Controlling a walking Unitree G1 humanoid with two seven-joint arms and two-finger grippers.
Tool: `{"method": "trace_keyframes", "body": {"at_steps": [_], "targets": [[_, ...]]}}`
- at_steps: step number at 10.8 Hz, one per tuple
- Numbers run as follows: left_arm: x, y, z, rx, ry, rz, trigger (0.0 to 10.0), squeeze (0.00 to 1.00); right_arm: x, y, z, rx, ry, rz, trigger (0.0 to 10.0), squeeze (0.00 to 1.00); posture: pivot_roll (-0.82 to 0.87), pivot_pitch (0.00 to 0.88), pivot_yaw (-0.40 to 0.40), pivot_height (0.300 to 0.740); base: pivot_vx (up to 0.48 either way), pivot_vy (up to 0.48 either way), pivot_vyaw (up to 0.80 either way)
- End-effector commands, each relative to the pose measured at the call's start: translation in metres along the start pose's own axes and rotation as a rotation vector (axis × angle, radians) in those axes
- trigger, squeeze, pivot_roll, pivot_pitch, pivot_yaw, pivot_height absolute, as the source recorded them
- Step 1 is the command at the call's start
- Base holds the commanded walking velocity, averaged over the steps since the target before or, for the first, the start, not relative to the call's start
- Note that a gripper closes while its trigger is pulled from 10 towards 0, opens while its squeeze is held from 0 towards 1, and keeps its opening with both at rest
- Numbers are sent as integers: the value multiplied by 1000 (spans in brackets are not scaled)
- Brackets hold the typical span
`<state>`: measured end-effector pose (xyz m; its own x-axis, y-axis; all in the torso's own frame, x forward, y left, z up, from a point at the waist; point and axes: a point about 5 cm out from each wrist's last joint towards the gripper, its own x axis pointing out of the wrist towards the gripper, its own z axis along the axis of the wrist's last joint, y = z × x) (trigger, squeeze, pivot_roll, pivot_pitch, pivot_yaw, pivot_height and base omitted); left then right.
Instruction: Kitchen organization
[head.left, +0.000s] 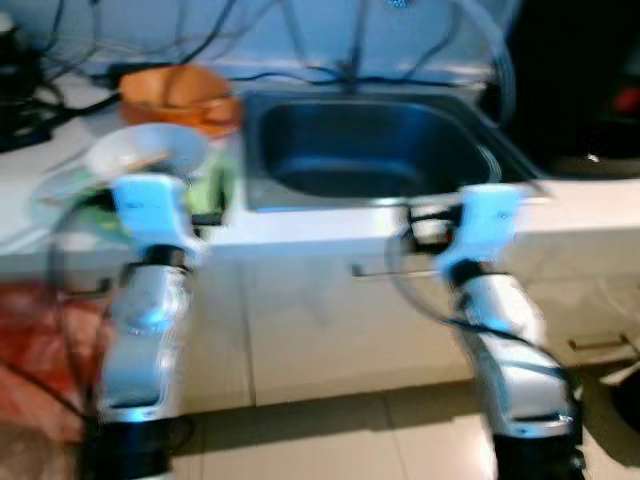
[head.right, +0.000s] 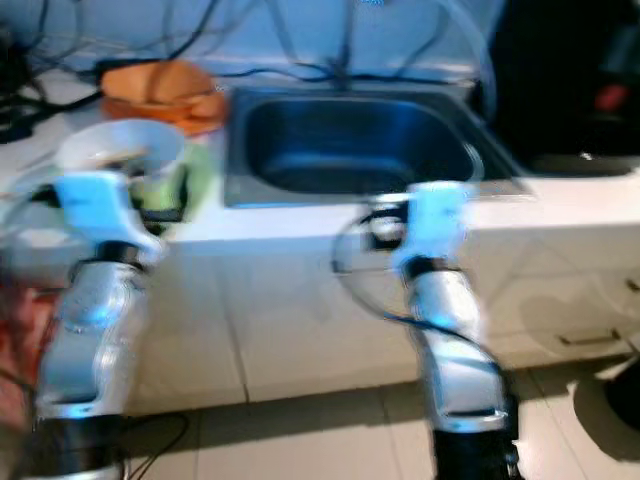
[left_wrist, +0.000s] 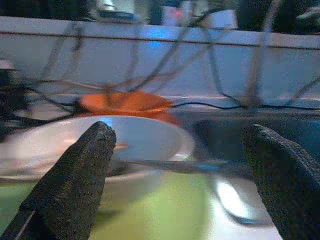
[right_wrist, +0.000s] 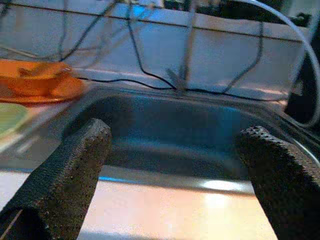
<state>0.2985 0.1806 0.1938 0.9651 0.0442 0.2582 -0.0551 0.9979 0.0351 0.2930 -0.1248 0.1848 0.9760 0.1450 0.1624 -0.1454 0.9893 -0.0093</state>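
At the left of the blurred head views, the left gripper is raised before the counter edge, its two black fingers spread wide and holding nothing. Between them, in the left wrist view, sits a white bowl on a pale green plate; whether a finger touches the bowl cannot be told. Something thin lies across the bowl, too smeared to name. Behind it, at upper left of the head views, an orange dish rests on the white counter, with dark cables trailing along the back wall.

In the middle is the steel sink. Right of centre, the right gripper faces the sink's front rim, fingers released and wide, grasping nothing. The far right is dark and hard to make out.
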Motion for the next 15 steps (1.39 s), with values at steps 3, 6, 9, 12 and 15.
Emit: {"method": "trace_keyframes", "body": {"at_steps": [3,6,9,12,15], "targets": [[2,-9,-1,-7,14,-23,10000,0,1,-5,5,-13,-33,-1,10000,0,76,11,-52,740,0,-303,0],[2,-9,-2,-19,16,-21,10000,0,0,-3,7,-8,-52,16,10000,0,75,13,-50,740,0,-446,0],[2,-8,0,-32,4,-14,10000,0,-1,-1,9,-21,-69,28,10000,0,76,13,-48,740,0,0,258],[4,-10,6,-45,-19,-36,10000,0,0,-4,10,-12,-81,15,10000,0,76,13,-51,740,0,0,250],[7,-15,11,-51,-34,-76,10000,0,2,-5,14,-13,-115,6,10000,0,78,7,-51,740,241,0,0]]}}
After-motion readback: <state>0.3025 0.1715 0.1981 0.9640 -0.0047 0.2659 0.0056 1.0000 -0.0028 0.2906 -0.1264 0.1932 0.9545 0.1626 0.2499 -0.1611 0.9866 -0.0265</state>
